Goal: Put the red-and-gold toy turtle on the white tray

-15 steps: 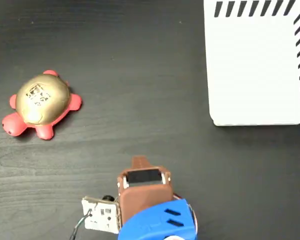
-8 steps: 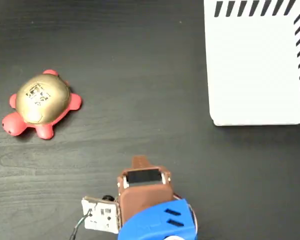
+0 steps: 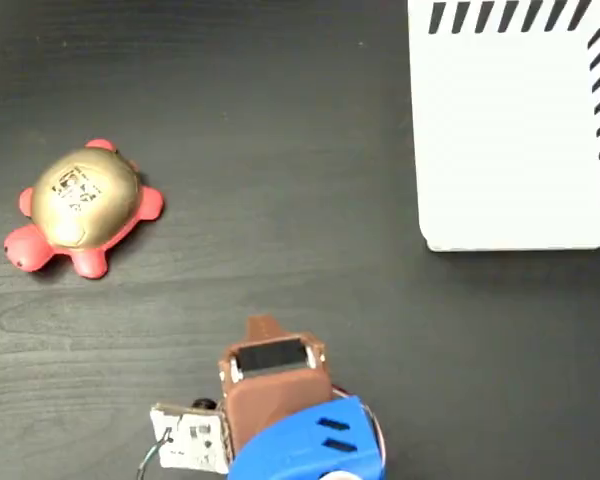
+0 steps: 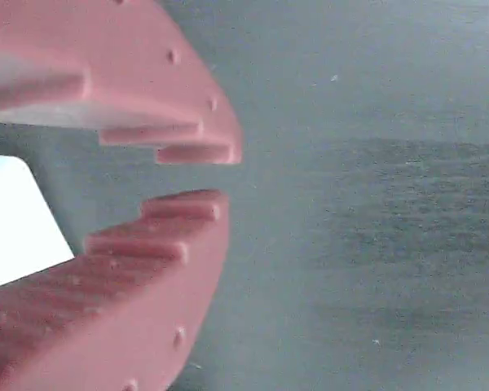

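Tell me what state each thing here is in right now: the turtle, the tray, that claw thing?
red-and-gold toy turtle: upright on the dark table, shell up, untouched, far left in the fixed view.
white tray: flat on the table at upper right, nothing on the part in view.
gripper: holding nothing, a narrow gap between its fingertips, over bare table.
table: dark wood grain, bare between turtle and tray.

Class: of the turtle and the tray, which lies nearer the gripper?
The red-and-gold toy turtle, left; the white tray sits farther from the gripper, upper right.
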`<state>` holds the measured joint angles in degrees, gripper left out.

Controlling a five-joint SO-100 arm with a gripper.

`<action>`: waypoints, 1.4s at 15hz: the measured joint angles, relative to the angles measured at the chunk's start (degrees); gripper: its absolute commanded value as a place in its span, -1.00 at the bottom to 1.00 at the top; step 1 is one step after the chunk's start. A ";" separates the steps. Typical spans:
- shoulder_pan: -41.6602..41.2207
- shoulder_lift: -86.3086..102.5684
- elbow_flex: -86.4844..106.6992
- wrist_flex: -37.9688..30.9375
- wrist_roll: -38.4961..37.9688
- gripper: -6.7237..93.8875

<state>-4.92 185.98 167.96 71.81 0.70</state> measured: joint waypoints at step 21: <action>-14.94 -107.75 -91.49 13.27 -21.36 -0.73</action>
<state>-19.86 78.22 76.46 85.08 -20.65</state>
